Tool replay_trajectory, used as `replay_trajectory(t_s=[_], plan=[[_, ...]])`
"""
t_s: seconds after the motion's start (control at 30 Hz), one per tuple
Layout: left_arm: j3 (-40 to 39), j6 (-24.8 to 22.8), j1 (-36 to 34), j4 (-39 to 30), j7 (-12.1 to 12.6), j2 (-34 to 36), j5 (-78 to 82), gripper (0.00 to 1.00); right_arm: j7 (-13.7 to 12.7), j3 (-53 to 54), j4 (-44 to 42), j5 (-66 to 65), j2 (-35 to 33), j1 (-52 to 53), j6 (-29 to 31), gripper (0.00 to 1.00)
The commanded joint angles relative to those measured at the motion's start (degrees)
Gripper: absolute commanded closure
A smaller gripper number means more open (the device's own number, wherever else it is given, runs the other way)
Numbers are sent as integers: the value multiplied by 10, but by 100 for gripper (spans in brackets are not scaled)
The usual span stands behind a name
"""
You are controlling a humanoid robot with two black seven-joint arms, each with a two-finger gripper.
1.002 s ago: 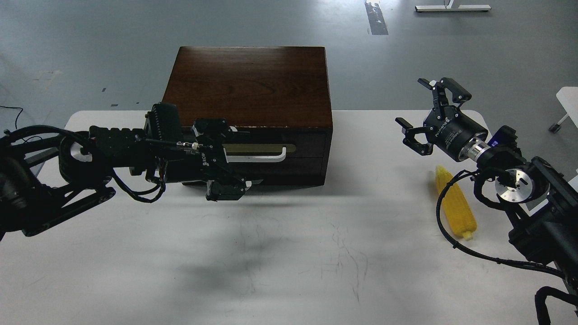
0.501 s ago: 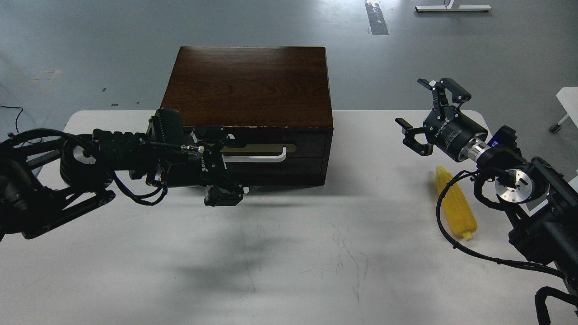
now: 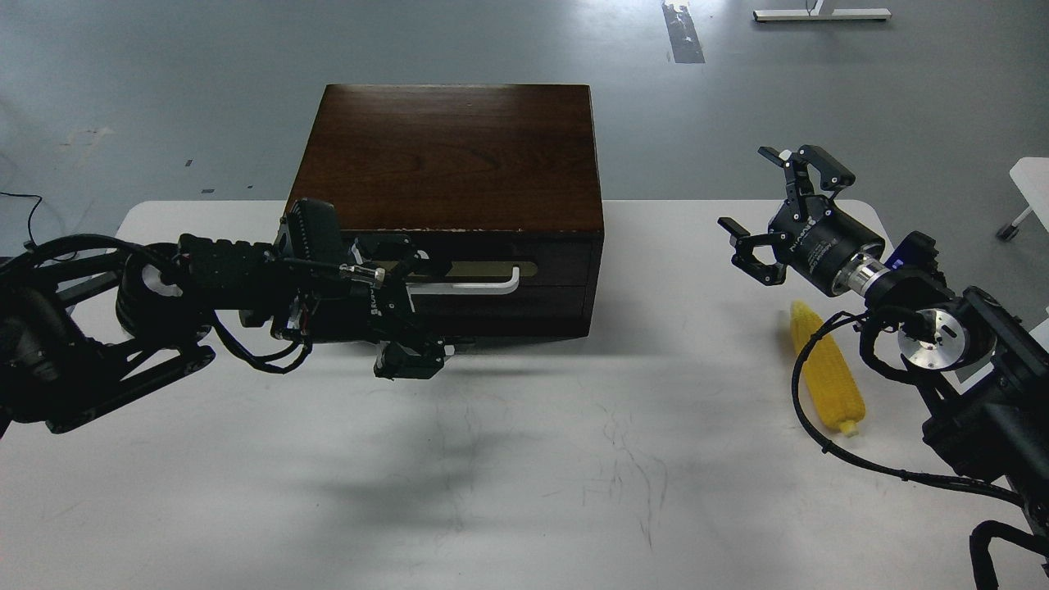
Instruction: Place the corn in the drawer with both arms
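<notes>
The yellow corn (image 3: 828, 373) lies on the white table at the far right, tapered end pointing away from me. The drawer (image 3: 524, 274) of the dark brown box (image 3: 451, 156) is closed; its white bar handle (image 3: 483, 287) shows across the brass plate. My left gripper (image 3: 420, 301) is open right in front of the drawer's left part, its fingers spread above and below the handle's left end, which it hides. My right gripper (image 3: 760, 195) is open and empty in the air, above and behind the corn.
A second, lower drawer front (image 3: 524, 311) sits under the handled one. The table's far edge runs just behind the right gripper. My right arm's cable (image 3: 807, 360) hangs over the corn's left side. A white stand (image 3: 1028, 184) is off the table's right.
My left arm has moved a little right and closer to the drawer front, its gripper still open at the handle. The right arm and the corn have hardly moved.
</notes>
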Motion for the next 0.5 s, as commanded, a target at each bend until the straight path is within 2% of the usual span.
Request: replay_trajectory(t_s=[0.0, 0.47], plan=[[19, -3, -6, 4, 0, -2, 0, 2, 0, 0, 0, 0, -1, 0, 0, 0], [40, -9, -30, 17, 0, -5, 0, 2, 0, -2, 0, 1, -4, 0, 0, 0]])
